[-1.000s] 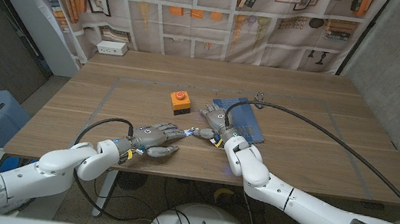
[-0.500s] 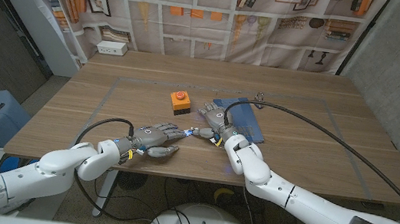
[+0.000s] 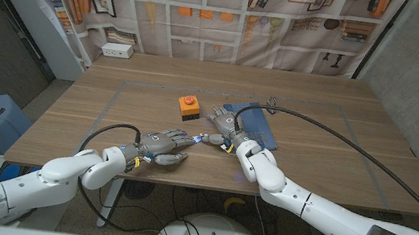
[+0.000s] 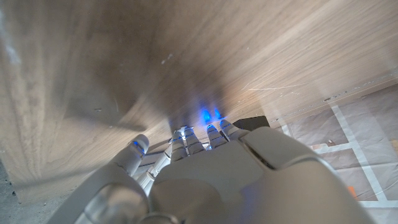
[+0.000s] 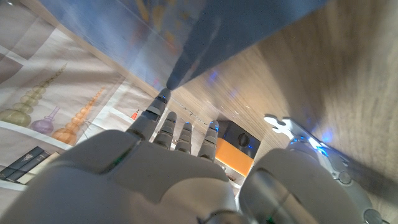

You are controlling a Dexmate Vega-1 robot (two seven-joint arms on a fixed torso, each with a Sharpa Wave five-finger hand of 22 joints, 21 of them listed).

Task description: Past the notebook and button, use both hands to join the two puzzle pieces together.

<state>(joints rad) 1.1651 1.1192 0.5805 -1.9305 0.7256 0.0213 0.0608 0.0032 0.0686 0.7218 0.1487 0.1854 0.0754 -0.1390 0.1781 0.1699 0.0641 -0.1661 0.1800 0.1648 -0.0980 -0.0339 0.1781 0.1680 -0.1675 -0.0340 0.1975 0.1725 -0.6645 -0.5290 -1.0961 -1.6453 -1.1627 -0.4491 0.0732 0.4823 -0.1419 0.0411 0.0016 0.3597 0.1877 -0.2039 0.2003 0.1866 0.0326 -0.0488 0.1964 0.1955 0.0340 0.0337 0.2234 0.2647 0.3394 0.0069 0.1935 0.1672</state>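
From the head view, the left hand [image 3: 161, 143] and the right hand [image 3: 225, 128] are being brought fingertip to fingertip over the wooden desk [image 3: 335, 150], evidently so the small pale puzzle pieces [image 3: 208, 139] between them can be pushed together; whether each hand is pinching a piece cannot be told at this size. The blue notebook [image 3: 261, 124] is lying just behind the right hand, with the boxy orange button [image 3: 187, 107] near its left. In the left wrist view, the left hand's smooth grey fingers [image 4: 186, 142] are being stretched out low over the grained wood, blue light glowing at their tips. In the right wrist view, the right hand's fingers [image 5: 166, 127] are being spread toward the notebook's glossy cover [image 5: 224, 37], while a white, lobed puzzle piece [image 5: 278, 124] is lying on the desk beside the thumb.
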